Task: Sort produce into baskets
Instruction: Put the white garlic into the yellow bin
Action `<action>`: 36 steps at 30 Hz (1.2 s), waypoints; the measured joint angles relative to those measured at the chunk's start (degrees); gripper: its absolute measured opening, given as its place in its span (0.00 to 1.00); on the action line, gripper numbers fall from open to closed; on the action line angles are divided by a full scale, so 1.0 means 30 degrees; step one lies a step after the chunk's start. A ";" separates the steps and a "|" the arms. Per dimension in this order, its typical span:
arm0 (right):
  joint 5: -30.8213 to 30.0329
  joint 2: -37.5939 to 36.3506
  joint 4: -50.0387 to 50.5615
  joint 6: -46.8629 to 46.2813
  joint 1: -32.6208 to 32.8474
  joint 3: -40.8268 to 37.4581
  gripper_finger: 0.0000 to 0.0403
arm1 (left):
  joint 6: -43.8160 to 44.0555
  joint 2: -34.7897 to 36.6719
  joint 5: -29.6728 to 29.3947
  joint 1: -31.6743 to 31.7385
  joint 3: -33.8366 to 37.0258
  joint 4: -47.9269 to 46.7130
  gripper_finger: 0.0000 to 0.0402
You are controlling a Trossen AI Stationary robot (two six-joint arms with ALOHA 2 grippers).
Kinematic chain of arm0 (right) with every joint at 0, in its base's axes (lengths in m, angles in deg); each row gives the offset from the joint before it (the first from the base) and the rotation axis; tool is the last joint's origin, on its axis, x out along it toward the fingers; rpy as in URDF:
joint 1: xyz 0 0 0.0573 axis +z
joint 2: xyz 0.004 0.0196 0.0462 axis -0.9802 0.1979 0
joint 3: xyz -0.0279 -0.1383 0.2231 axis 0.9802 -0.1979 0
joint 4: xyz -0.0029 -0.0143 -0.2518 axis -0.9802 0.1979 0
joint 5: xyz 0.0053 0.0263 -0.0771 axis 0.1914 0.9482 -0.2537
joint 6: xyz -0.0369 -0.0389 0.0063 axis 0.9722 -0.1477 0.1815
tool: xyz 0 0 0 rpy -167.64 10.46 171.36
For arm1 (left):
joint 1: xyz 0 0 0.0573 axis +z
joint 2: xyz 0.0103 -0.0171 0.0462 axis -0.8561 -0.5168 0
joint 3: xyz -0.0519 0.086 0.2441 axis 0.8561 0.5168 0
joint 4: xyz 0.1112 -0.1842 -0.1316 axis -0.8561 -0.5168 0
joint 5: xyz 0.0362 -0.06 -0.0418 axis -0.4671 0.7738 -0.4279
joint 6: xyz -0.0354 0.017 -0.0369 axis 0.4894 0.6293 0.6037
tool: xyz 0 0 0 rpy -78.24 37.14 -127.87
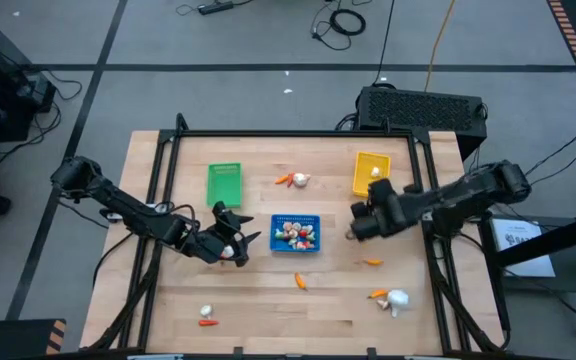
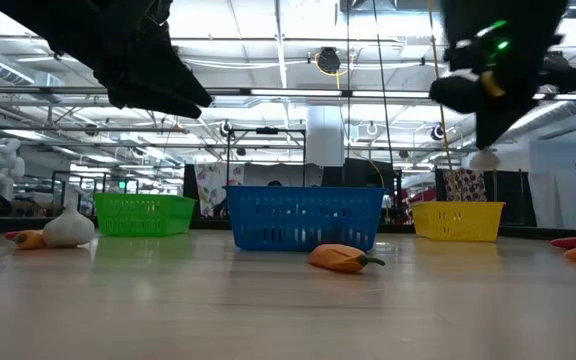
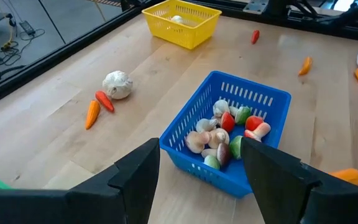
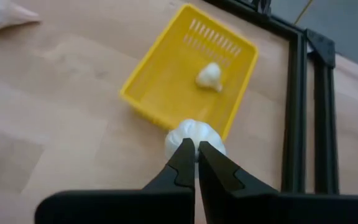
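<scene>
Right gripper [image 4: 196,163] is clenched on a white garlic bulb [image 4: 192,134], its dark fingers pressed almost together with the bulb pinched at their tips, raised above the tabletop [image 1: 268,300] just beside the yellow basket [image 4: 166,81]. Only the right wrist view shows this pinch plainly, along with a second garlic bulb [image 4: 209,75] lying inside the yellow basket; the high view shows only where that arm sits, near the basket's near end. The low view shows the held bulb hanging well clear of the wood.

Left gripper [image 3: 199,163] is released, fingers partly open, hovering just beside the blue basket [image 3: 272,99]. Its wrist view reveals the basket's load: a heap of small red, white and green pieces [image 3: 225,134].

The green basket [image 1: 224,184] stands farther back on the left.

Loose produce remains scattered: a garlic bulb with one orange and one red carrot beside it, and another bulb with a carrot [image 1: 377,295] at the front right.
</scene>
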 joint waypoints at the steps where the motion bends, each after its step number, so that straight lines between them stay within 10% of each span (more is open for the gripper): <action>1: 0.0003 0.0000 -0.0237 0.0773 -0.0624 0.0000 0.00 | 0.0001 0.0001 0.0006 0.0000 0.0000 -0.0016 0.58; 19: -0.0137 0.0000 -0.3944 0.8762 -0.6780 0.0000 0.03 | 0.2506 0.0000 0.6763 -0.0029 0.0000 -0.1431 0.58; 36: -0.0231 0.0000 -0.4240 0.9398 -0.6959 0.0000 0.21 | 0.8597 0.0000 0.6097 -0.0784 -0.0082 -0.6845 0.58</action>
